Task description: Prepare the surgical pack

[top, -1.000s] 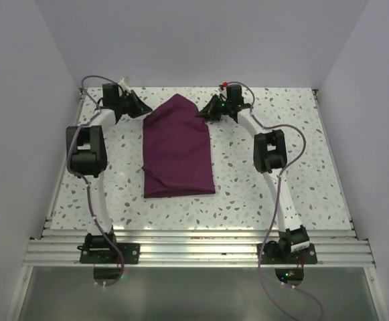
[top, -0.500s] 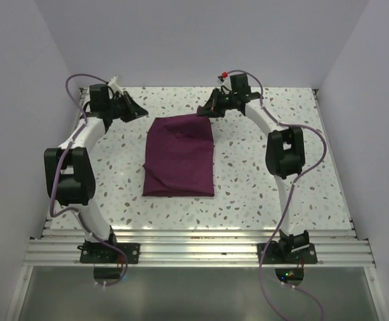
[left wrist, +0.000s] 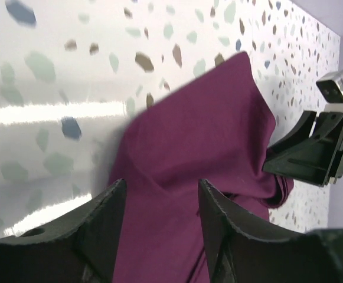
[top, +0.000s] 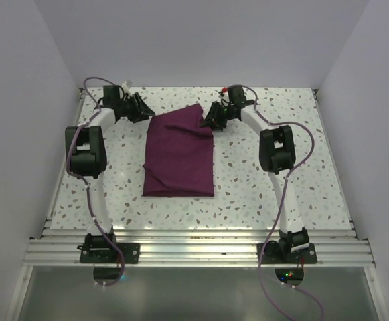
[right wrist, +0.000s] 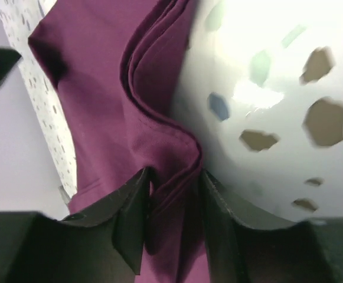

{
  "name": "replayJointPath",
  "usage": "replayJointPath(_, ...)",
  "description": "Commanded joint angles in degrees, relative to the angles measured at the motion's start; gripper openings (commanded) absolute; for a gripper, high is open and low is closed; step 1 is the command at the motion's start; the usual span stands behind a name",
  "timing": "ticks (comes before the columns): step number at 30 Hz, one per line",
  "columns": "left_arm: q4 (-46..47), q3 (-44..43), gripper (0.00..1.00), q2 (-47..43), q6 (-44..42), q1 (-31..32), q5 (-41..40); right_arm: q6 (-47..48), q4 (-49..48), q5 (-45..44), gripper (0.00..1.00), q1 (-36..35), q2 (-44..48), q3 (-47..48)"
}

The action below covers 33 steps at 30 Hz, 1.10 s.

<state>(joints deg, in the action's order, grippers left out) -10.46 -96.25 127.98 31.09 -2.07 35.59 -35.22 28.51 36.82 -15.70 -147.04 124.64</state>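
White speckled desk (top: 301, 154) carries everything, with pale walls around it. On the left, the left arm (top: 87, 150) rises from its base at the near rail (top: 194, 253) and bends inward at the far end, a purple cable (top: 91, 83) looping over it. The left gripper (top: 142, 111) hovers at the far left corner of the surgical pack (top: 179, 154). In the left wrist view its dark fingers (left wrist: 103, 230) stand well apart, released, and the maroon cloth shows through the gap between them without being pinched.

The pack lies in the middle of the desk between the two arms. It is folded into a rough rectangle with a straight near edge, a rumpled far edge and a far right corner that peaks toward the right gripper (top: 211, 120).

The right wrist view shows the layered, wavy folded edge of the cloth running between the right fingers (right wrist: 130, 224). They are partly apart and the fold seems to touch both; whether they press it cannot be told. The right arm (top: 278, 150) curves back to its base at the near rail, trailing its own purple cable (top: 269, 281).
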Motion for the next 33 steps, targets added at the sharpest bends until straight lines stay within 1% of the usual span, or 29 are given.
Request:
replayJointPath(1,-1.22,-10.95,0.58,4.18,-3.14,0.31,-2.01,-1.86,-0.38,-0.88,0.44,1.37,-2.18,4.11)
replayJointPath(2,-1.14,-12.28,0.60,5.16,-3.23,0.31,-2.98,-1.95,-0.13,-0.87,0.47,1.55,-2.80,4.99)
replayJointPath(3,-0.88,-13.52,0.64,6.74,-3.23,0.31,-3.51,-2.04,-0.12,-1.04,0.53,1.90,-3.16,6.39)
replayJointPath(4,-0.79,-15.09,0.74,7.54,-3.23,0.31,-3.95,-2.39,-0.91,-0.96,0.56,1.99,-3.42,6.75)
replayJointPath(6,-1.66,-16.86,0.75,9.64,-4.71,0.57,-4.74,-2.83,-1.53,-1.39,0.64,2.52,-3.86,7.02)
replayJointPath(8,-2.90,-19.06,0.74,10.96,-5.86,0.92,-5.45,-3.01,-2.32,-1.14,0.69,2.78,-4.04,7.02)
replayJointPath(13,-4.66,-18.72,0.74,13.08,-7.80,1.63,-5.45,-3.01,-3.02,0.44,0.72,3.40,-4.83,7.72)
replayJointPath(14,-5.01,-18.71,0.73,13.34,-8.06,3.02,-5.27,-3.01,-3.02,0.62,0.72,3.31,-5.09,8.07)
replayJointPath(19,-8.08,-18.98,0.70,14.40,-9.21,4.35,-7.29,-3.80,-2.94,0.97,0.73,4.01,-6.41,8.87)
replayJointPath(20,-8.70,-18.89,0.69,14.31,-9.29,4.35,-8.77,-3.89,-2.94,1.15,0.73,4.01,-6.50,9.04)
replayJointPath(23,-9.75,-18.01,0.65,14.31,-10.00,4.61,-9.66,-3.80,-2.76,0.98,0.73,4.10,-6.85,9.39)
replayJointPath(24,-9.84,-17.92,0.60,14.31,-10.08,4.61,-10.01,-3.80,-2.76,0.80,0.73,4.10,-7.03,9.48)
replayJointPath(25,-10.19,-18.27,0.58,14.57,-10.17,4.53,-10.45,-3.89,-2.50,0.36,0.73,4.19,-7.38,9.83)
replayJointPath(29,-11.42,-19.06,0.51,15.45,-10.44,4.44,-10.55,-4.41,-2.67,-0.52,0.73,4.54,-8.70,11.58)
replayJointPath(30,-11.60,-19.24,0.45,15.63,-10.87,4.26,-10.63,-4.59,-2.76,-0.52,0.72,4.63,-9.13,12.03)
replayJointPath(32,-11.60,-18.98,0.43,15.37,-11.05,4.26,-10.81,-5.29,-2.59,-0.08,0.70,4.63,-10.62,13.69)
replayJointPath(33,-11.60,-18.72,0.39,15.45,-10.97,3.91,-10.55,-5.82,-2.58,0.18,0.69,4.63,-11.07,14.22)
